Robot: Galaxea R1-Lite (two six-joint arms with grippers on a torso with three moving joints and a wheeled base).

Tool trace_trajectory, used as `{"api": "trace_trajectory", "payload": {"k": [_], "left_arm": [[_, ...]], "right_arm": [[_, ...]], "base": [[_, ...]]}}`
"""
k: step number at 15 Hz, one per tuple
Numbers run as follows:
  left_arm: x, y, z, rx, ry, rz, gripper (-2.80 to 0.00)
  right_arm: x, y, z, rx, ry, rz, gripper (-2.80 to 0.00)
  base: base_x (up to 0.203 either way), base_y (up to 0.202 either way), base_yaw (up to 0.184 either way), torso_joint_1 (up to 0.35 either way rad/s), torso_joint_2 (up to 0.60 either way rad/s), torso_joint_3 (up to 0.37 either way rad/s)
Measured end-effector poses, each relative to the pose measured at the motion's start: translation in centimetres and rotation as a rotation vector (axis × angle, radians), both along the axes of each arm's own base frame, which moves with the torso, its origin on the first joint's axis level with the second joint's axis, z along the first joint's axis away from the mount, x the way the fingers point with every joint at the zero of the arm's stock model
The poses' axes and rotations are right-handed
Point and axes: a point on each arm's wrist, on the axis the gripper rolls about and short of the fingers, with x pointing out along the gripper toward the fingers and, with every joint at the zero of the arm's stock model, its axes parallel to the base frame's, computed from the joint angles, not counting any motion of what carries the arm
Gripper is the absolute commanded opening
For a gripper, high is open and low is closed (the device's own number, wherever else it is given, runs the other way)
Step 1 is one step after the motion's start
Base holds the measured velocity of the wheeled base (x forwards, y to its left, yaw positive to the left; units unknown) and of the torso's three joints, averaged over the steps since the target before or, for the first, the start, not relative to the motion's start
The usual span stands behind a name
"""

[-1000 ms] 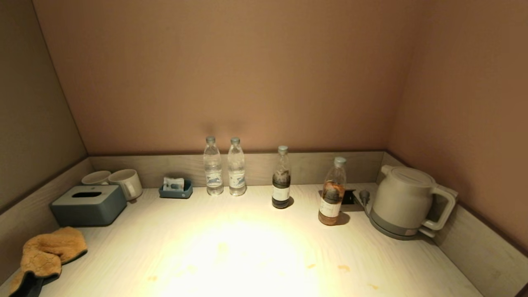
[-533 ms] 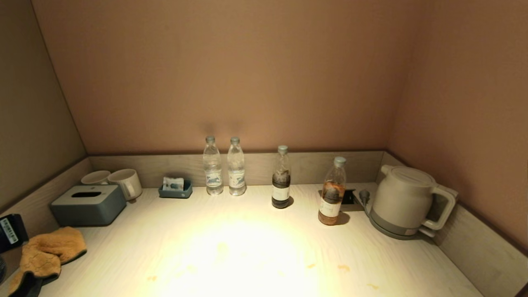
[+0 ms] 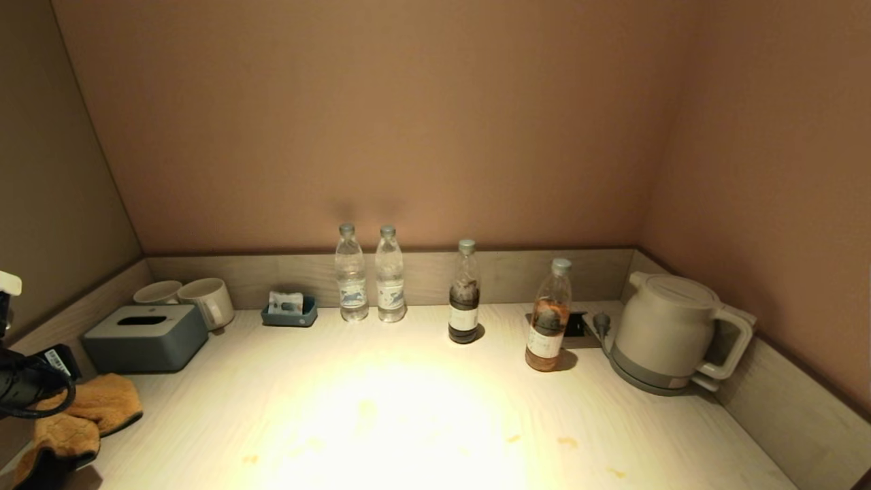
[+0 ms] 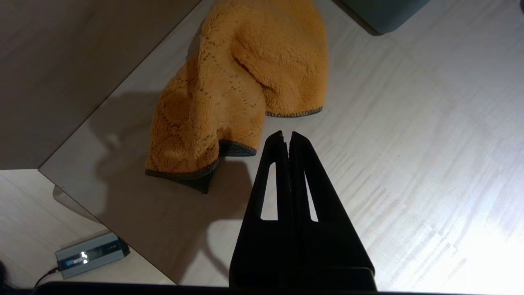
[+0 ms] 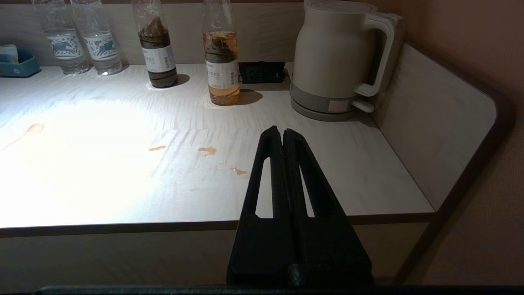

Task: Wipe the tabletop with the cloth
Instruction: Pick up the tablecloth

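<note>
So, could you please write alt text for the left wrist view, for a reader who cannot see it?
The left end effector, shut and empty, hovers just beside a crumpled orange cloth lying near the corner of the pale wood-grain tabletop. A corner of a grey-blue tissue box shows beyond the cloth, and a small grey device lies on the floor below the table edge.

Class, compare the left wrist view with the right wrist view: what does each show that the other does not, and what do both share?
Only the left wrist view shows the cloth, crumpled near the counter's corner, a corner of the tissue box, and the shut left gripper above the cloth's edge. Only the right wrist view shows the kettle, the four bottles, the orange stains and the shut right gripper off the front edge. Both show the tabletop.
</note>
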Motion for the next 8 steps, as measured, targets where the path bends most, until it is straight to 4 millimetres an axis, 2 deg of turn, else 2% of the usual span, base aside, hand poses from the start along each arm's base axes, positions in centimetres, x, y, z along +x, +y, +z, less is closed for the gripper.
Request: {"api": "trace_trajectory", "payload": {"k": [8], "left_arm": [[2.2, 1.0, -3.1, -0.012, 0.054, 0.004, -2.8]], "right_arm": [[0.0, 0.0, 0.0, 0.0, 0.0, 0.0, -2.8]], "base": [[0.0, 0.0, 0.0, 0.0, 0.0, 0.0]]}}
